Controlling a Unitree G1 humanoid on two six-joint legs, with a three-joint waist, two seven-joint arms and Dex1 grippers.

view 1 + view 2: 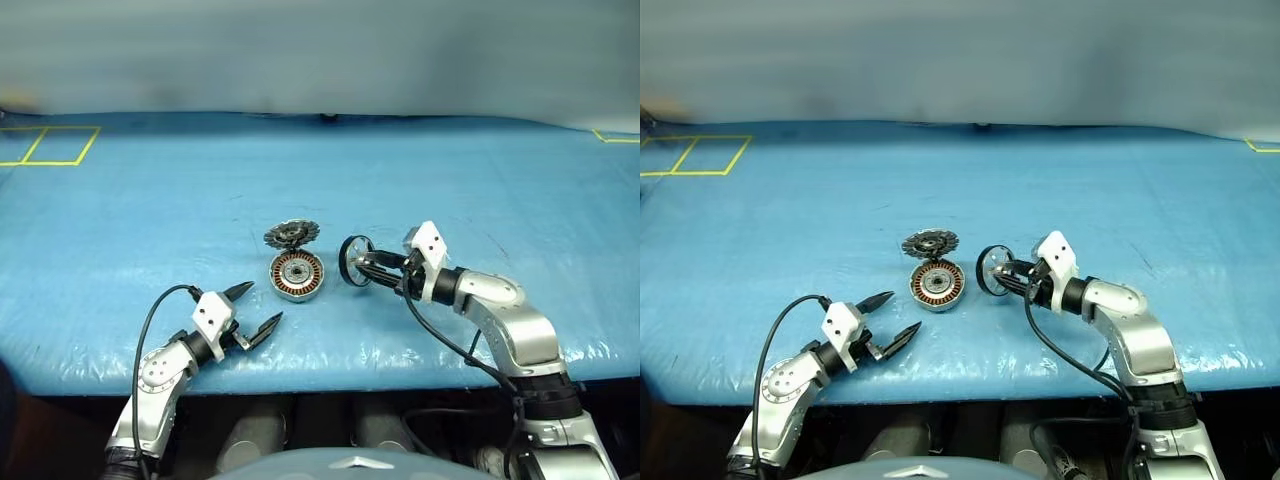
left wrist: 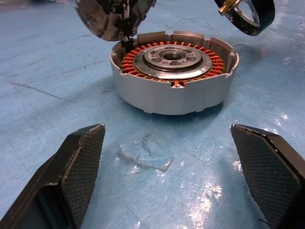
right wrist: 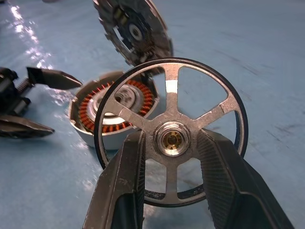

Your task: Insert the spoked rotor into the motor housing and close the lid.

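Note:
The motor housing (image 1: 297, 274) sits open on the blue table, its copper windings and silver hub facing up. Its lid (image 1: 291, 235) stands tilted up behind it, toothed dark face showing. My right gripper (image 1: 362, 270) is shut on the spoked rotor (image 3: 170, 130), gripping its centre hub between both fingers (image 3: 125, 176). The rotor (image 1: 353, 261) hangs on edge just right of the housing, above the table. My left gripper (image 1: 258, 311) rests open near the table's front edge, in front and left of the housing, with nothing between its pads (image 2: 81, 167).
Yellow tape squares (image 1: 50, 146) mark the table's far left corner, and a yellow tape mark (image 1: 612, 137) the far right. The blue table cover (image 1: 500, 190) stretches wide around the parts. A small crumpled clear scrap (image 2: 143, 156) lies on the cover between my left gripper's fingers.

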